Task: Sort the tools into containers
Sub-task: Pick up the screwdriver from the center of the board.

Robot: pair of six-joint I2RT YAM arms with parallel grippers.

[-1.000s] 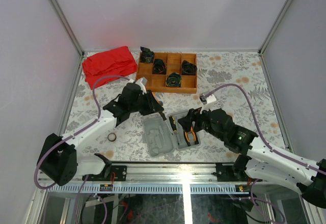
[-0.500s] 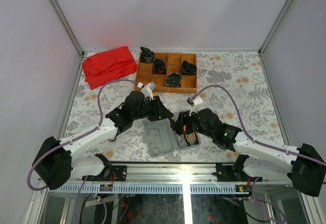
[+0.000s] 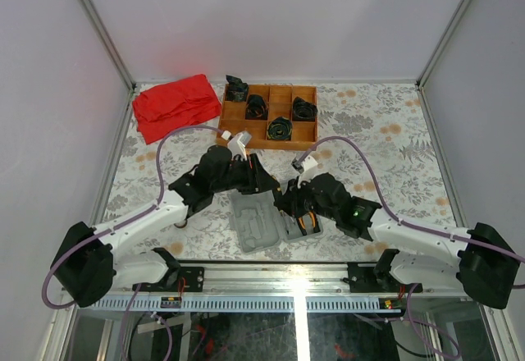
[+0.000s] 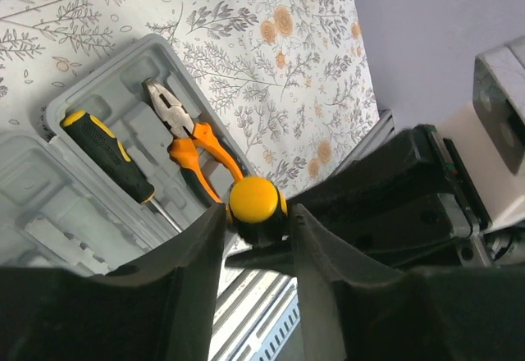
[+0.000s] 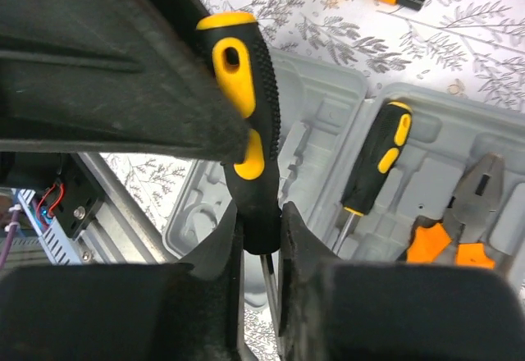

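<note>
- Between the fingers of the left gripper point(image 4: 257, 215) sits the rounded yellow butt of a black-and-yellow screwdriver point(image 5: 248, 123). The jaws are opening, letting go of the top of the handle.
- Lower on the same handle, the right gripper point(image 5: 261, 236) has its jaws drawn in to a narrow gap. Both of its fingers touch the black grip just above the metal shaft, so only the right gripper has hold of this one tool.
- From the right wrist view, the held screwdriver stands lifted above the open grey case point(image 3: 253, 230), with the shaft end towards the right wrist camera.
- Seen from above, the two grippers meet over the far part of the case, near its middle.
- Inside the case, the half on the right arm's side holds a second screwdriver point(image 4: 107, 152) lying in a moulded recess.
- Just beside it in that half lie the orange-handled pliers point(image 4: 193, 143).
- Farther back on the floral table point(image 3: 385, 131), a wooden tray point(image 3: 268, 143) holds black coiled bundles point(image 3: 280, 128).
- A red cloth point(image 3: 175, 105) lies to the left of the tray.
</note>
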